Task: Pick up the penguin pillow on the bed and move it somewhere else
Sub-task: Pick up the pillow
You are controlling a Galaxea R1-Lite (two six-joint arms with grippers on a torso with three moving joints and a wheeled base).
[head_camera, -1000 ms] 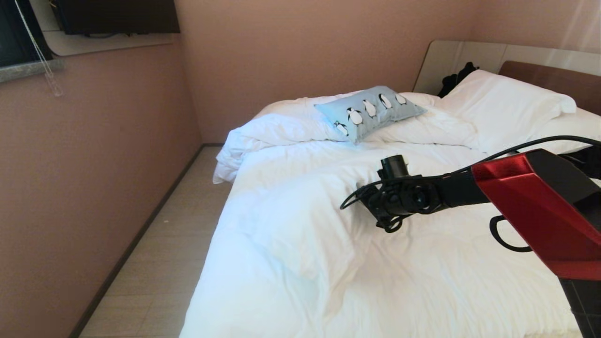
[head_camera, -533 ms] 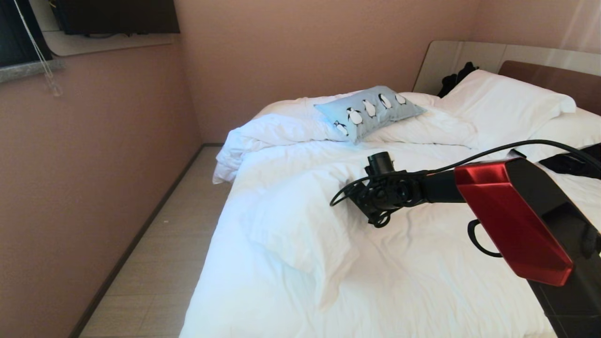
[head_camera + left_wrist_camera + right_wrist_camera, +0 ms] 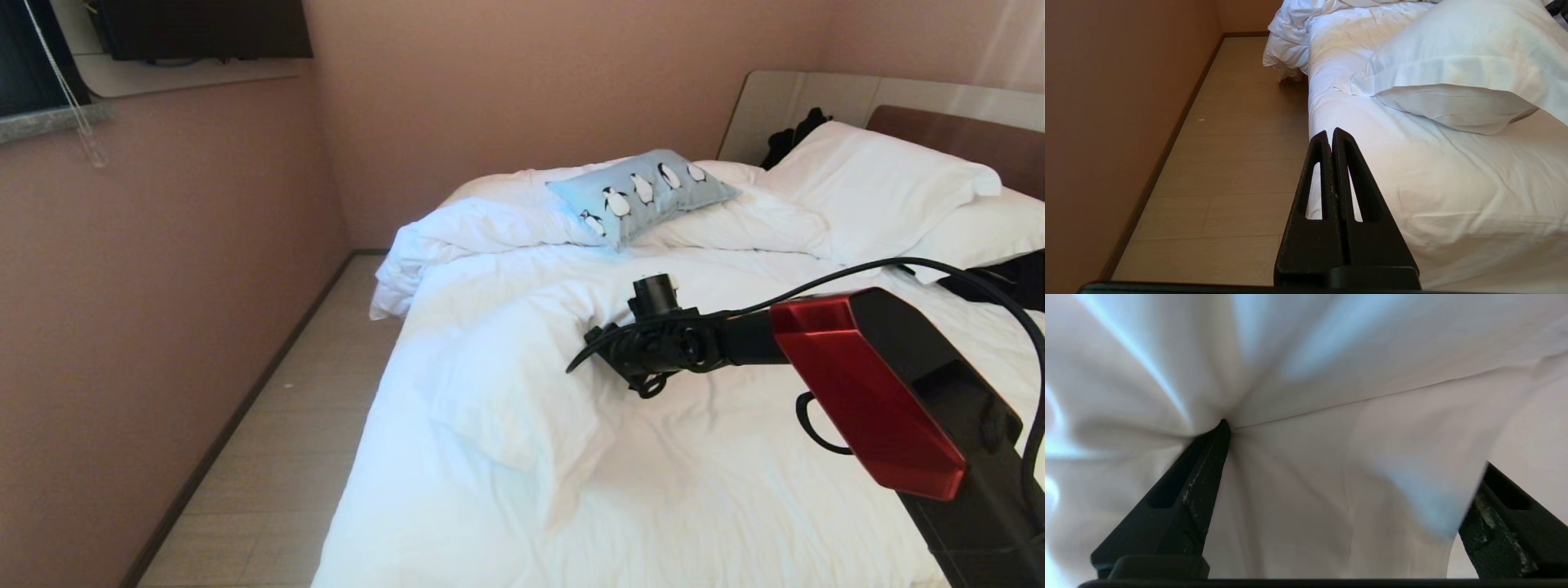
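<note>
The penguin pillow [image 3: 645,192], light blue with a row of black-and-white penguins, lies on bunched duvet at the far side of the bed [image 3: 735,490]. My right arm [image 3: 857,384] reaches over the middle of the bed, its wrist [image 3: 661,347] well short of the penguin pillow. In the right wrist view the right gripper [image 3: 1355,445] is open wide and pressed into white bedding, with a fold of it between the jaws. My left gripper [image 3: 1329,132] is shut and holds nothing, parked low beside the bed's edge.
A white pillow [image 3: 1453,81] lies near the bed's left edge. Larger white pillows [image 3: 882,180] rest against the headboard [image 3: 955,131], with dark cloth [image 3: 788,139] beside them. A strip of floor [image 3: 269,457] runs between bed and wall.
My right arm has stretched further across the bed, leftward. The penguin pillow has not moved.
</note>
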